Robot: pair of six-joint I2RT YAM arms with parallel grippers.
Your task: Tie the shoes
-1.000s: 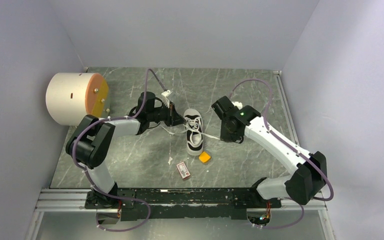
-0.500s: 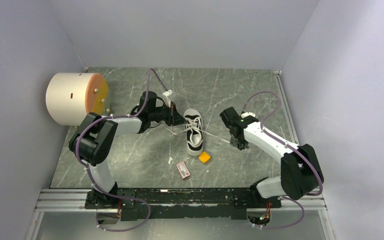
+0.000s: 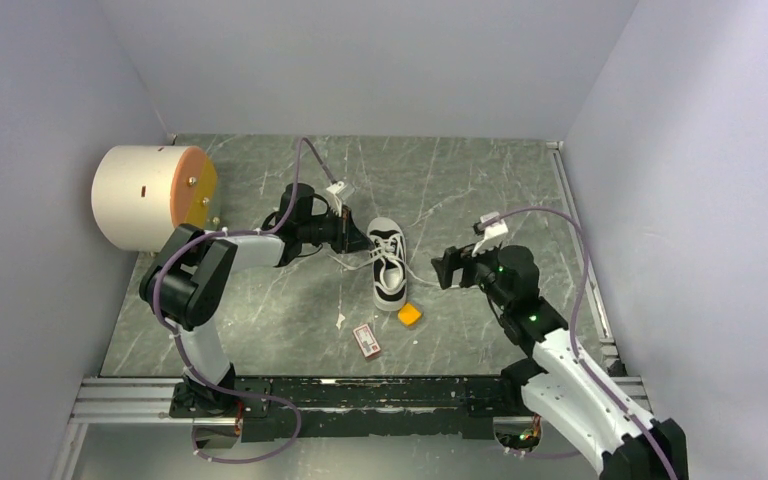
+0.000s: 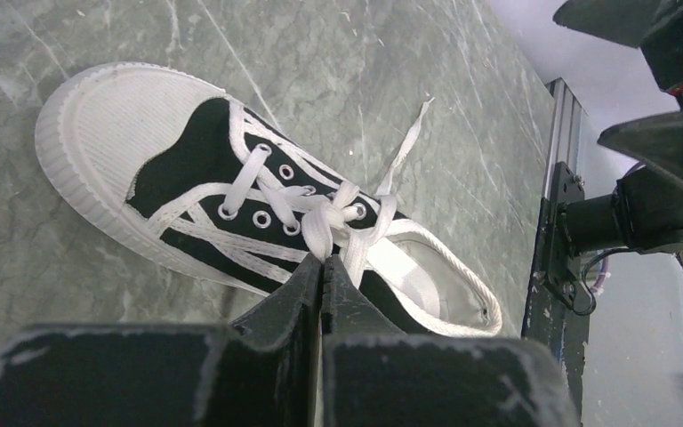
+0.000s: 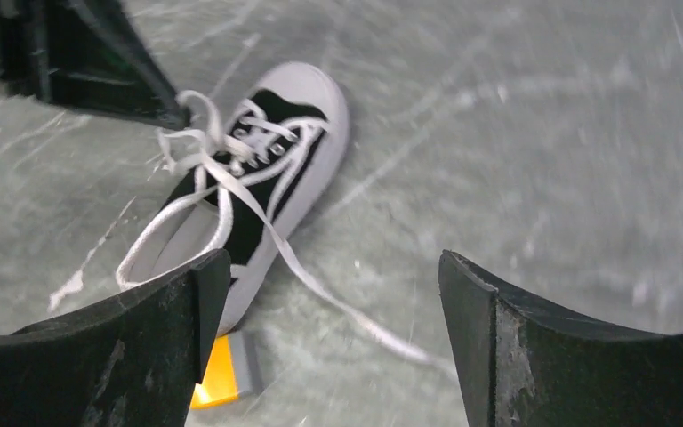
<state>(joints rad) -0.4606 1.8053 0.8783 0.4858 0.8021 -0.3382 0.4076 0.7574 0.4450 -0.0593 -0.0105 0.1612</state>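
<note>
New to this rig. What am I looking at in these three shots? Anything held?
Two robot arms stand at the near edge of a table. The wide picture comes from a fixed camera above and behind them; the other two come from a camera on each wrist. On the table: a black-and-white sneaker, an orange block, a small card, and a big white drum at the left. The left gripper is shut, apparently pinching a lace over the sneaker. The right gripper is open and empty.

I see the sneaker (image 3: 388, 266), small and black-and-white, upright on its white sole near the middle of the table (image 3: 260, 300), with its white toe toward the far edge and its long white laces (image 4: 318, 221) untied, one end trailing right.
</note>
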